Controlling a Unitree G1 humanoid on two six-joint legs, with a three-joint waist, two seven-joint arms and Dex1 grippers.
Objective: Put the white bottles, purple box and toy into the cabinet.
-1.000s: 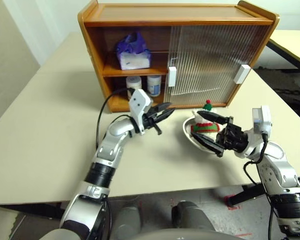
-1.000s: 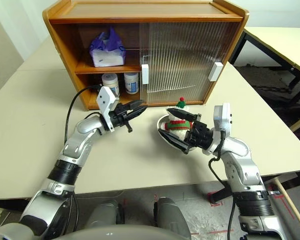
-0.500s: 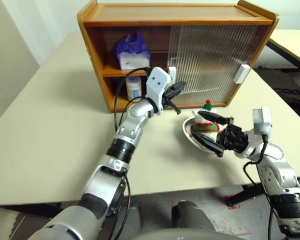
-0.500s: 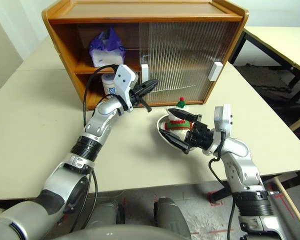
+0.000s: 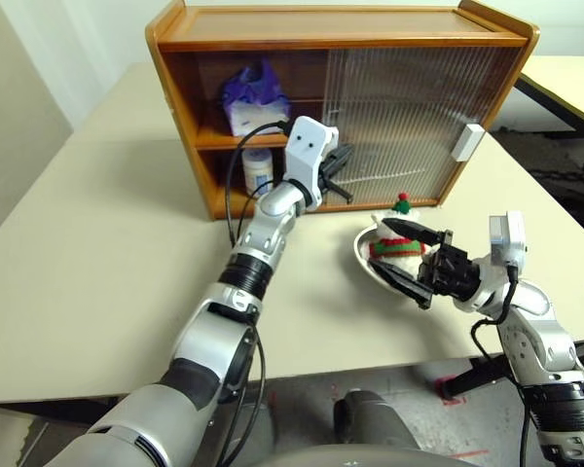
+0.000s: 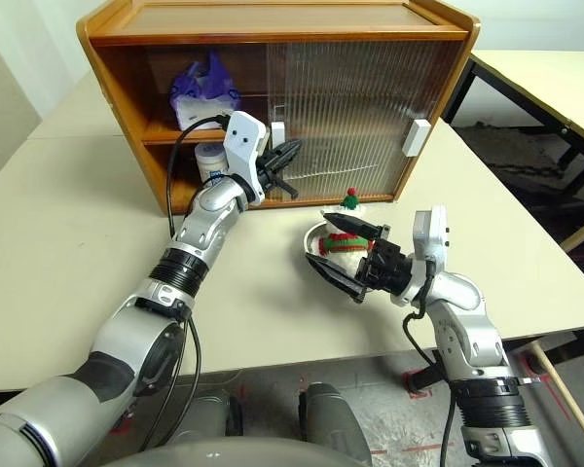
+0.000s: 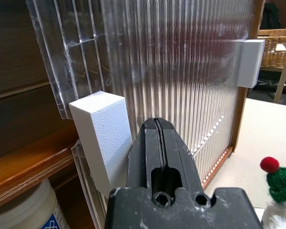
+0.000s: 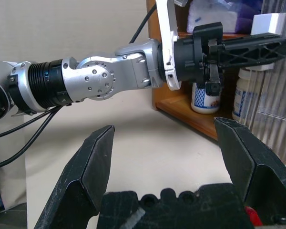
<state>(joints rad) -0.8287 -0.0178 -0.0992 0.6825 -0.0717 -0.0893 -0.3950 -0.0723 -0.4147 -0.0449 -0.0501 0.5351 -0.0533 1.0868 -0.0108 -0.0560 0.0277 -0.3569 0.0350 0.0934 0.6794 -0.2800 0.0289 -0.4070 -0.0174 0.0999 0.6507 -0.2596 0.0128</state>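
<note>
Head views: left hand (image 5: 339,167), fingers pressed together and holding nothing, arm stretched forward at the cabinet (image 5: 341,39) door handle (image 5: 333,146); purple box (image 5: 256,102) and white bottles (image 5: 259,173) shelved beyond it. Push the handle squarely.
Left wrist view: handle touches your fingertips.
Right wrist view: right hand (image 8: 174,143) gapes wide, empty, toy (image 5: 397,233) beside it in the bowl (image 5: 368,265).

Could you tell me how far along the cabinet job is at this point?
Done: the purple box sits on the upper shelf of the cabinet, the white bottles below. In hand: the shut left claw is by the white door handle. Left: the toy lies in its bowl, between the open right claw's fingers.
</note>
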